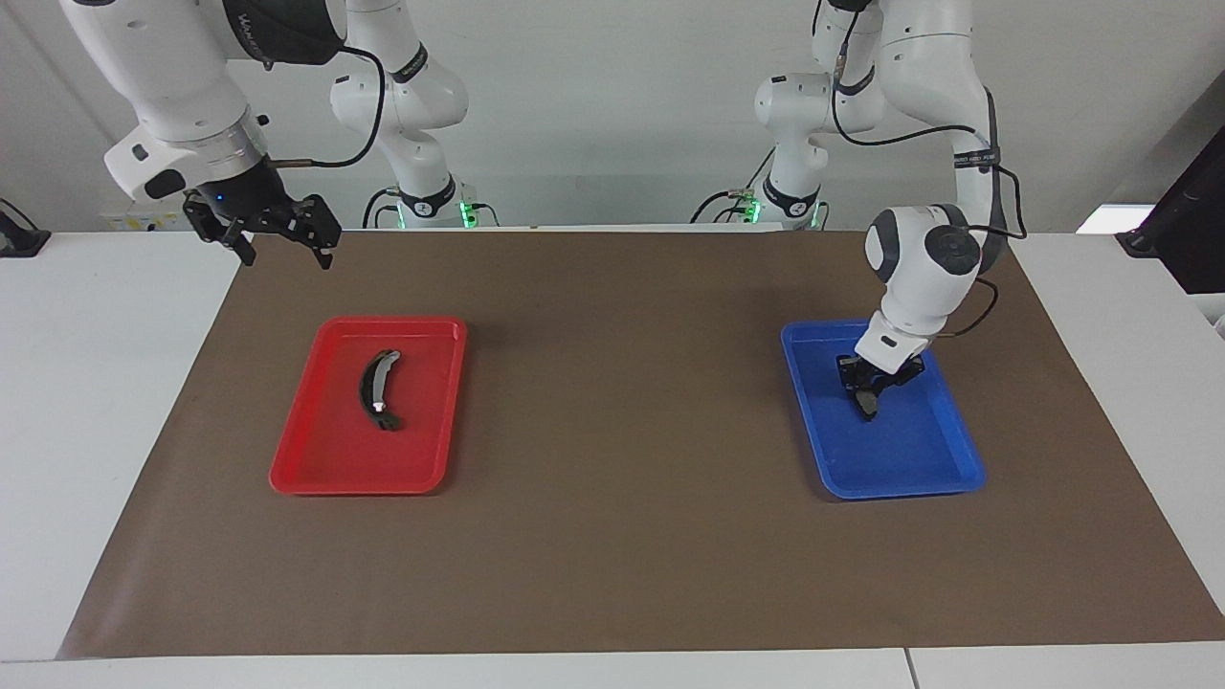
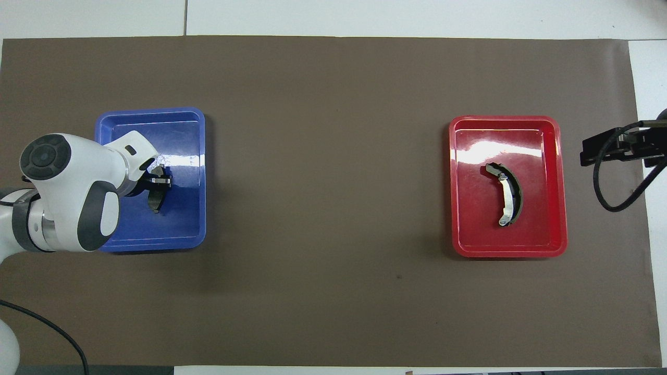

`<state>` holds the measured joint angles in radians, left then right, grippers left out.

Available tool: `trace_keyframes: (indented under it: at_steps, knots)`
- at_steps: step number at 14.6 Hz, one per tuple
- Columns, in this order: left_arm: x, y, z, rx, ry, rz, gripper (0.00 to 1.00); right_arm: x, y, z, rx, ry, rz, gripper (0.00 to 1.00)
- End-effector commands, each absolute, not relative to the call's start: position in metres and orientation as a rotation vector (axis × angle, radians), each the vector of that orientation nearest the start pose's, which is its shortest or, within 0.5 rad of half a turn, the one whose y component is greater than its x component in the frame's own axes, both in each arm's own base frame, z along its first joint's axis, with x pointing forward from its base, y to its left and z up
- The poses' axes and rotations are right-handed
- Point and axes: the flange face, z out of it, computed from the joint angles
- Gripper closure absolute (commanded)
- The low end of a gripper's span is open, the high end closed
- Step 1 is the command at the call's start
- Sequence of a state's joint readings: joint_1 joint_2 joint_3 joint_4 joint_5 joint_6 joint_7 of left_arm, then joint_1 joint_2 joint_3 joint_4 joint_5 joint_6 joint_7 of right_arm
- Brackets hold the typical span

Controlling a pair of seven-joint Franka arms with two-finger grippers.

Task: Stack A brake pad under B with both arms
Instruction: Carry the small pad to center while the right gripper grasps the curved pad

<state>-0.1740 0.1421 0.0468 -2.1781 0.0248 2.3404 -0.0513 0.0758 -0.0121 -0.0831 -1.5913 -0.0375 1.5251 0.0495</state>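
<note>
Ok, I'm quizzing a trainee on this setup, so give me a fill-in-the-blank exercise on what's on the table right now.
1. The short dark A brake pad lies in the ____ tray.
2. The left pincer is ____ on the A brake pad.
3. The curved piece B lies in the ____ tray.
4. The right pincer, waiting open, holds ____.

Missing words: blue; shut; red; nothing
</note>
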Motion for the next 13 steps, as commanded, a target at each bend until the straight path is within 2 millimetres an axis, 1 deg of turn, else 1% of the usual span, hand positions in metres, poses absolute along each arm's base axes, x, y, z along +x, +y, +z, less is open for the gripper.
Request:
trace_keyframes:
  at_steps: [1,2,3,4,5,6,7,8,9,10,12,13]
  knots:
    - [0.557,-0.123,0.354,-3.117,0.052,-0.062,0.77,0.532,-0.011,0.598,-3.166,0.076,0.01,0.0]
    - [0.554,-0.147,0.357,-3.124,0.005,-0.089,0.78,0.524,-0.01,0.58,-3.156,0.073,-0.036,0.0]
    - [0.55,-0.174,0.363,-3.132,-0.034,-0.116,0.78,0.516,-0.009,0.556,-3.14,0.071,-0.076,0.01]
    - [0.546,-0.202,0.36,-3.135,-0.067,-0.12,0.79,0.51,-0.009,0.533,-3.137,0.065,-0.086,0.01]
    - [0.542,-0.227,0.365,-3.143,-0.096,-0.14,0.79,0.51,-0.006,0.518,-3.134,0.059,-0.076,0.01]
    - [0.535,-0.254,0.358,-3.141,-0.126,-0.129,0.79,0.516,-0.004,0.492,-3.139,0.052,-0.031,0.01]
    - [0.527,-0.288,0.346,-3.135,-0.128,-0.113,0.79,0.524,-0.004,0.472,-3.142,0.049,-0.012,0.01]
    - [0.522,-0.31,0.339,-3.134,-0.141,-0.108,0.79,0.529,-0.003,0.446,-3.143,0.031,-0.024,0.01]
    - [0.517,-0.329,0.331,-3.132,-0.143,-0.101,0.79,0.531,-0.003,0.424,-3.144,-0.016,-0.06,0.01]
    - [0.505,-0.349,0.323,-3.129,-0.104,-0.091,0.79,0.529,-0.004,0.402,-3.141,-0.048,-0.093,0.01]
    - [0.497,-0.367,0.313,-3.143,-0.054,-0.121,0.78,0.525,-0.006,0.364,-3.113,-0.063,-0.138,0.01]
    - [0.492,-0.377,0.306,-3.148,-0.024,-0.128,0.77,0.523,-0.007,0.356,-3.113,-0.09,-0.155,0.01]
